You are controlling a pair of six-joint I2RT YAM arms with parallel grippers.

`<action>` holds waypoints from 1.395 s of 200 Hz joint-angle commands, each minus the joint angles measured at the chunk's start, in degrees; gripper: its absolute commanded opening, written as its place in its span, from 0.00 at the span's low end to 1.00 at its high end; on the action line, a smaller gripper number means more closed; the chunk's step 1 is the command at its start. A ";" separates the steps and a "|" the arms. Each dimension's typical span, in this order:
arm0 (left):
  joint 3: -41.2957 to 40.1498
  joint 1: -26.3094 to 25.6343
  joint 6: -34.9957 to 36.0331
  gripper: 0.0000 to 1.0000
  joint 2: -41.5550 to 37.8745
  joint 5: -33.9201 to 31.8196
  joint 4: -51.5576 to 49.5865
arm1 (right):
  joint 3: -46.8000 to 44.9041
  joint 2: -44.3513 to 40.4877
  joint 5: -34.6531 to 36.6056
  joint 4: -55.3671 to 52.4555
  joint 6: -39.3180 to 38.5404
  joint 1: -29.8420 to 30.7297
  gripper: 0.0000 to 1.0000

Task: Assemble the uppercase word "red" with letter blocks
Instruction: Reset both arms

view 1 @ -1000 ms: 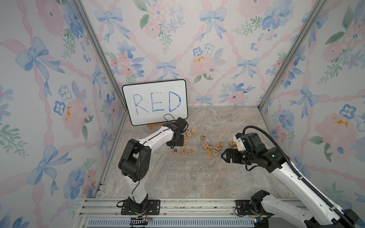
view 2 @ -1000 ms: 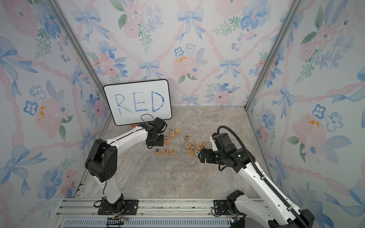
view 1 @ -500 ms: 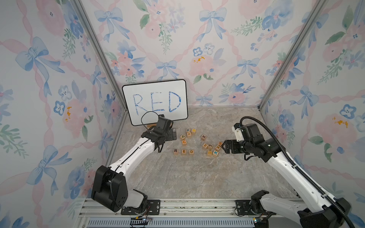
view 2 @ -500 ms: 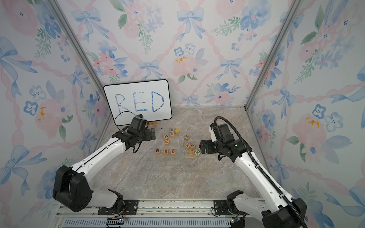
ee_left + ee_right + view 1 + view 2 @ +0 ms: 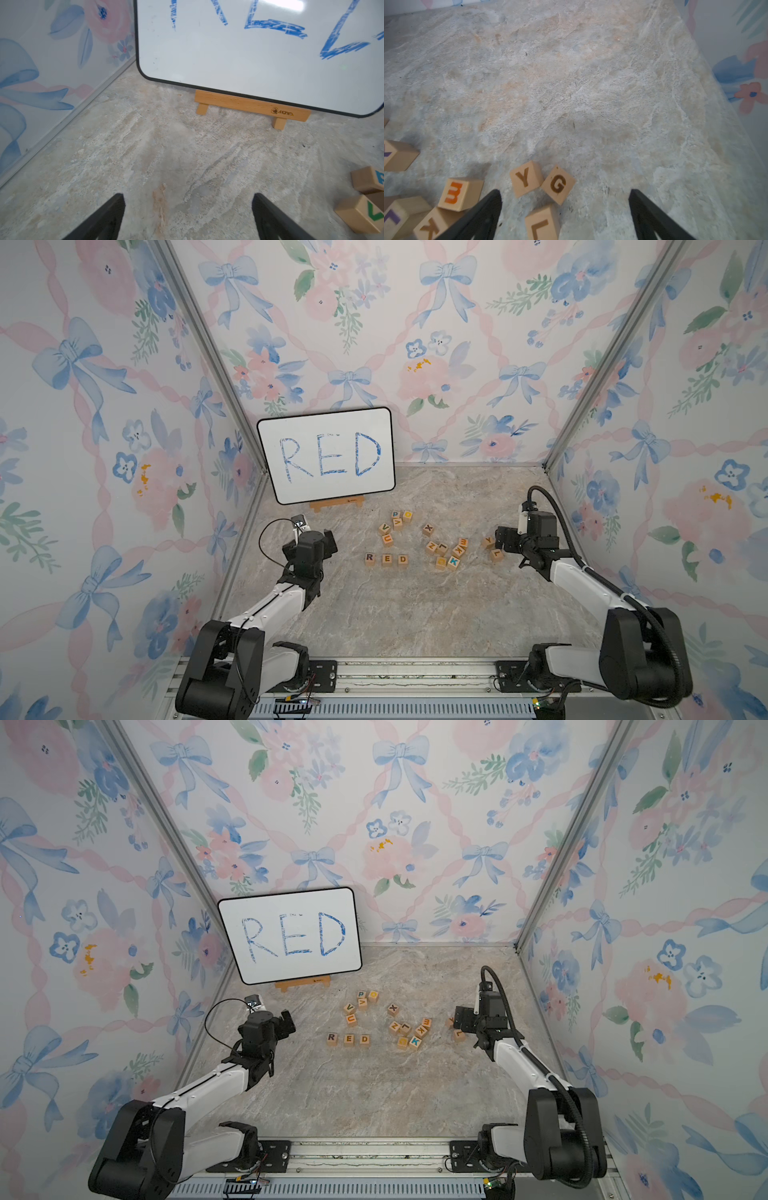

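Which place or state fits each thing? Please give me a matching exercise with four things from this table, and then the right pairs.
Things:
1. R block
2. whiteboard
3. left fingers
4. Y block

Places or states:
a. beside the G block
b. apart, with nothing between them
c. first in the row of three blocks
d. leaning on a wooden stand

Pairs: 1-c, 2-d, 3-b, 4-a.

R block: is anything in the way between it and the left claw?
No, nothing visible. Only bare table lies between the open left claw and the R block, which sits in a row with the E block and D block. The U block stands farther back, off that path.
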 commanded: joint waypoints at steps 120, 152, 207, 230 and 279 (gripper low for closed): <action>-11.82 3.63 16.35 0.98 20.40 7.94 55.84 | -18.24 12.28 10.11 55.28 -8.75 4.55 0.97; -10.88 2.27 17.69 0.98 20.55 6.91 54.07 | -16.49 11.89 9.47 51.15 -6.84 2.91 0.97; -11.03 2.02 18.24 0.98 20.42 7.74 54.05 | -16.20 11.86 8.12 50.55 -6.17 2.00 0.97; -10.56 2.20 18.68 0.98 20.86 9.42 53.99 | -16.20 11.86 8.11 50.53 -6.13 1.99 0.97; -10.68 2.55 18.46 0.98 20.60 10.10 53.85 | -16.20 11.86 8.12 50.55 -6.15 1.99 0.97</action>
